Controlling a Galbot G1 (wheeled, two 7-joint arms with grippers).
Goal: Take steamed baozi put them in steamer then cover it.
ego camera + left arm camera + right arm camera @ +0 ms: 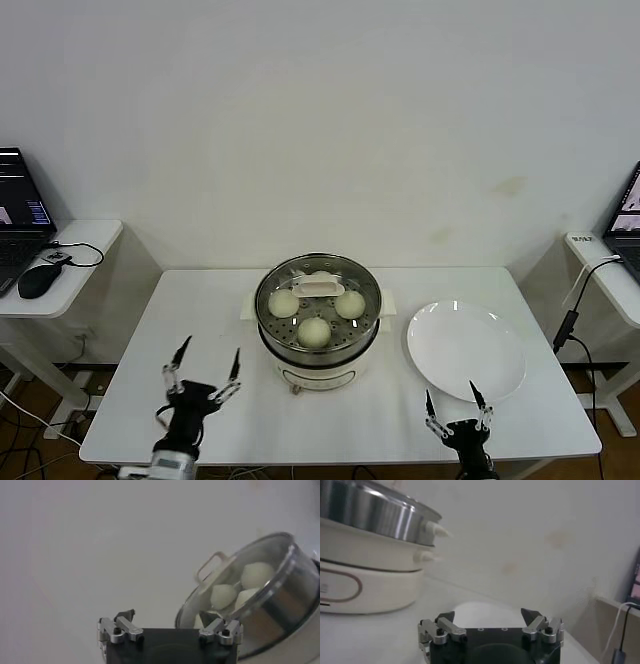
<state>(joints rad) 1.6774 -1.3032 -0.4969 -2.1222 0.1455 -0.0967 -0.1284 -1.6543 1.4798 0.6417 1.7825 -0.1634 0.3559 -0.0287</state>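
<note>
In the head view, the left gripper (207, 365) and right gripper (452, 400) are seen spread wide and empty; the steamer (318, 325), closed by its glass cover (318, 287) over the baozi (314, 331), stands between and beyond them, a white plate (466, 350) just beyond the right one. In the left wrist view, the covered steamer (280, 605) is seen ahead. In the right wrist view, the steamer (370, 515) is seen to one side.

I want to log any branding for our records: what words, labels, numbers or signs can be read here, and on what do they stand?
None can be read.
Left laptop: text lines on the screen, too small to read.
Right laptop: screen contents too small to read.
Steamer: a small dark mark low on the white base, too small to read; the right wrist view shows only an outlined panel there.
Plate, cover: no text.
</note>
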